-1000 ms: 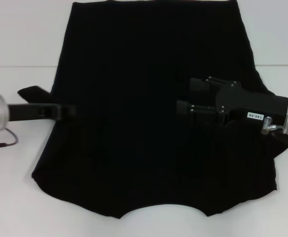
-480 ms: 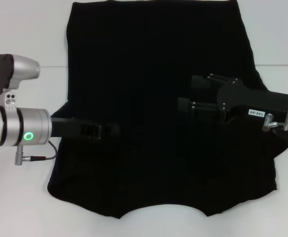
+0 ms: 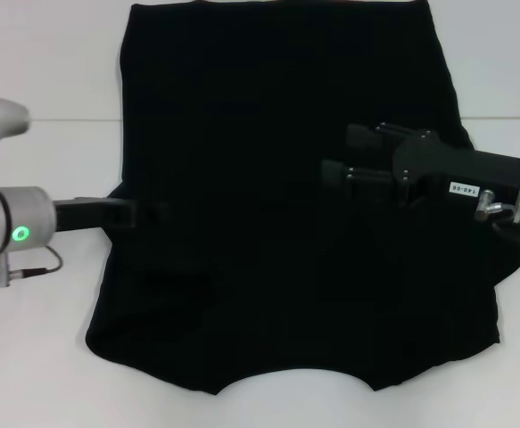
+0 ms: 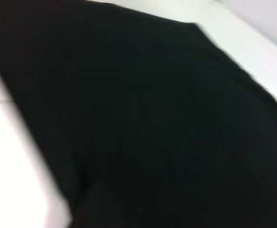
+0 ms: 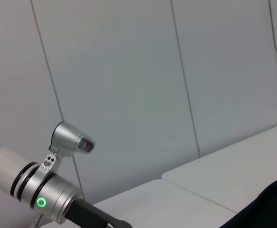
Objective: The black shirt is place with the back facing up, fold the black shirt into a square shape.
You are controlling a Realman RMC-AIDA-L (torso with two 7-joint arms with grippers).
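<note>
The black shirt [image 3: 268,107] lies spread flat on the white table [image 3: 37,71], plain side up, neckline toward me. Its cloth fills most of the left wrist view [image 4: 167,123]. My left gripper [image 3: 148,214] reaches in low over the shirt's left edge, dark against the cloth. My right gripper [image 3: 344,153] hovers over the shirt's right half, open, its two fingers [image 3: 335,169] apart with nothing between them. The right wrist view looks across at my left arm [image 5: 48,199] and catches only a corner of the shirt [image 5: 273,204].
Bare white table shows to the left [image 3: 28,357] and right [image 3: 509,80] of the shirt. A seam line [image 3: 63,120] crosses the tabletop. A grey panelled wall [image 5: 128,71] stands beyond the table.
My left gripper moved a short way right over the shirt, then drew back left. The left sleeve and left edge now lie folded inward. My right gripper barely moved.
</note>
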